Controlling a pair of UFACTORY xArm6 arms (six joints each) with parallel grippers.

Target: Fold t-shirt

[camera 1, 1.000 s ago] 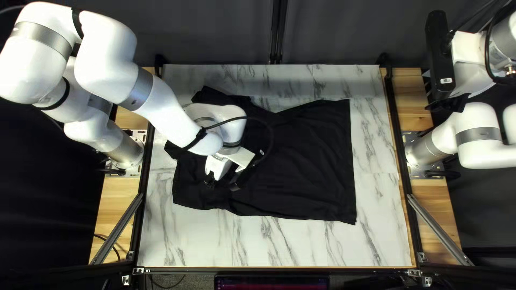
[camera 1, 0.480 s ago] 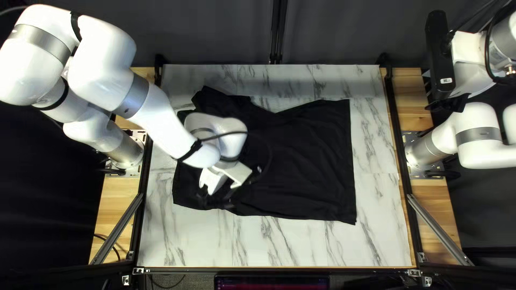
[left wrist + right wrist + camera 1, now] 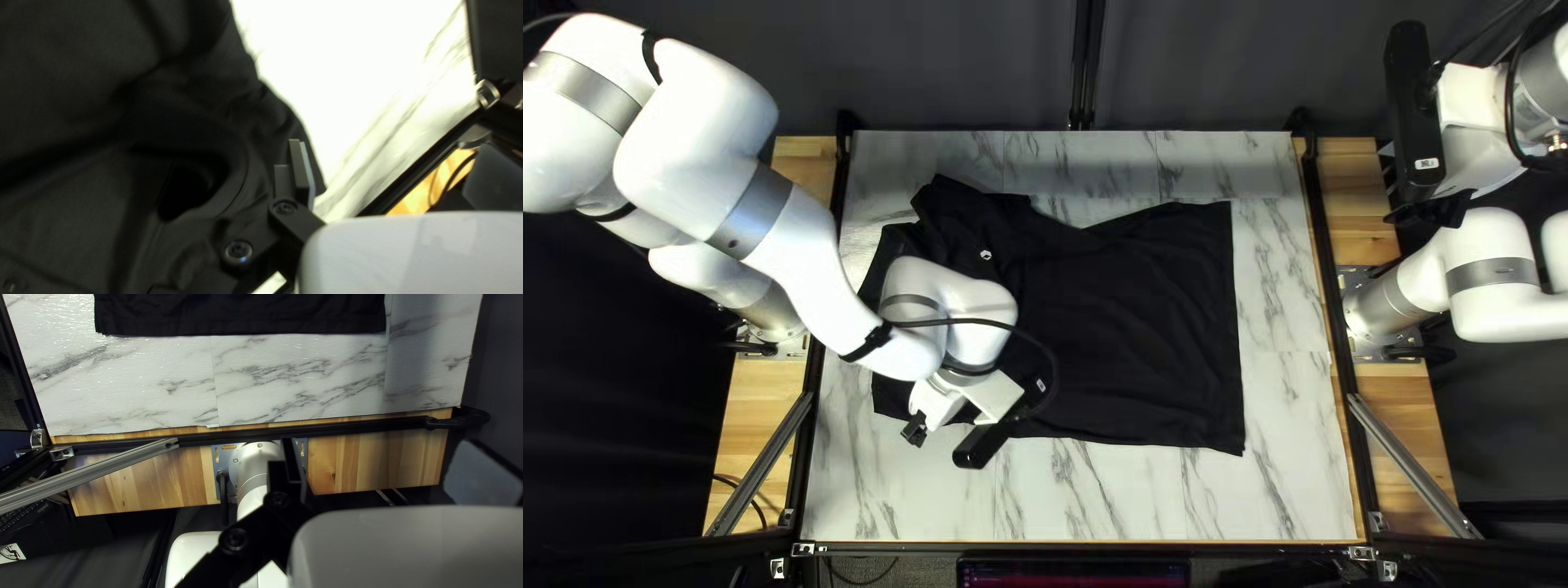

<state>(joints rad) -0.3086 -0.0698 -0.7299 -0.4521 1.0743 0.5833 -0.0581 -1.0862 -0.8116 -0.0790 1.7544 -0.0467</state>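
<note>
The black t-shirt [image 3: 1133,327] lies spread on the marble table, its straight hem toward the right of the top left view and a sleeve pointing to the far left. Over its near left edge is my left gripper [image 3: 915,429]. In the left wrist view the left gripper [image 3: 393,174] stands wide open; one finger overlaps a corner of the shirt [image 3: 109,71], with marble beyond. A dark rounded opening shows in the cloth. High beyond the table's right edge, my right gripper [image 3: 1429,209] hangs; the right gripper [image 3: 384,468] is open, holding nothing, with the shirt [image 3: 239,313] far ahead.
The marble table [image 3: 1111,495] shows bare along its near and right sides. Black rails [image 3: 1331,294] run along both sides, with slanted metal struts [image 3: 1410,463] near the front. My left forearm crosses the shirt's left part.
My left gripper has moved toward the table's near edge and slightly left, passing over the shirt. The shirt's outline looks the same, and my right arm has not moved.
</note>
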